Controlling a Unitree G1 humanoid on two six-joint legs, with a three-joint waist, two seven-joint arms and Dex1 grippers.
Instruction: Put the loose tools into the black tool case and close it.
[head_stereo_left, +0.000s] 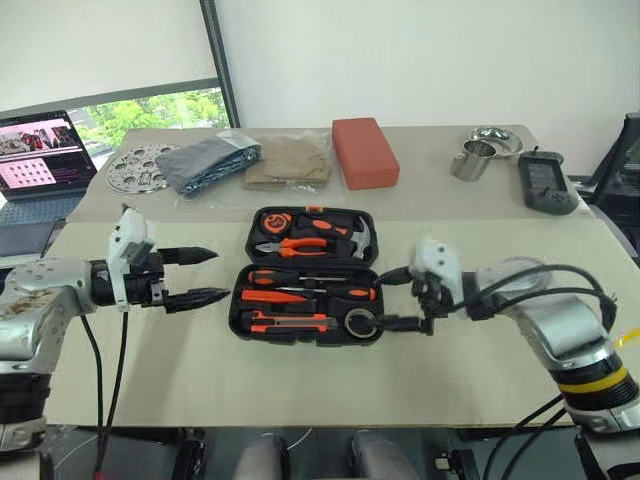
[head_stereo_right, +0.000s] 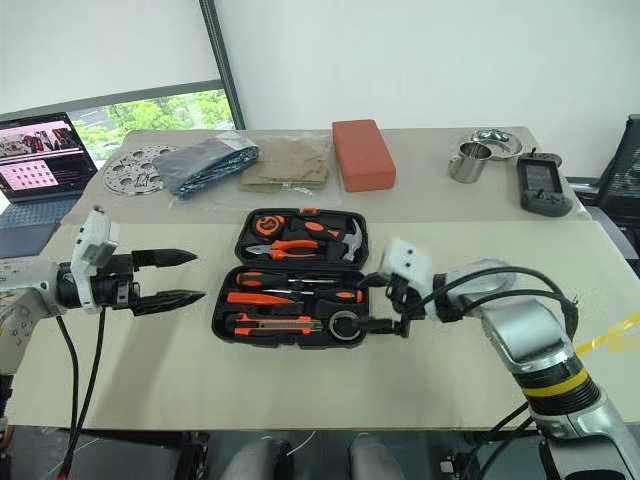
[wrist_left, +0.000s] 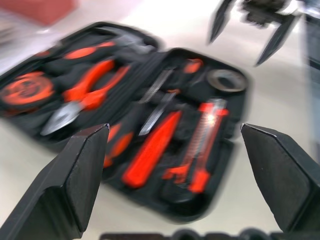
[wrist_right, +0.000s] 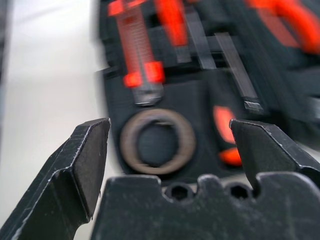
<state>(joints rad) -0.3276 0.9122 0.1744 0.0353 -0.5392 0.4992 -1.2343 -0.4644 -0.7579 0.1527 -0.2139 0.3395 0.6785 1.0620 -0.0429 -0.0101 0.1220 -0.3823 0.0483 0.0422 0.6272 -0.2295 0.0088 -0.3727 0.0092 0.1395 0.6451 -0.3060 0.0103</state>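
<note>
Right gripper (head_stereo_left: 398, 297) spreads its pointed black fingers, empty, beside the flat ring-shaped grey tape roll (head_stereo_left: 361, 322) seated in the open moulded black tool case (head_stereo_left: 243, 285); left gripper (head_stereo_left: 207, 275) likewise wide

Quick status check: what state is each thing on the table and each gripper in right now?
Black plastic clamshell tool case: open, lying flat.
Small grey tape roll: seated in the case's front half, near the right gripper.
Orange-and-black utility knife: lying in its front slot.
Orange-and-black screwdrivers: lying in the case.
Left gripper: open, empty, beside the case.
Right gripper: open, empty, at the tape roll.
</note>
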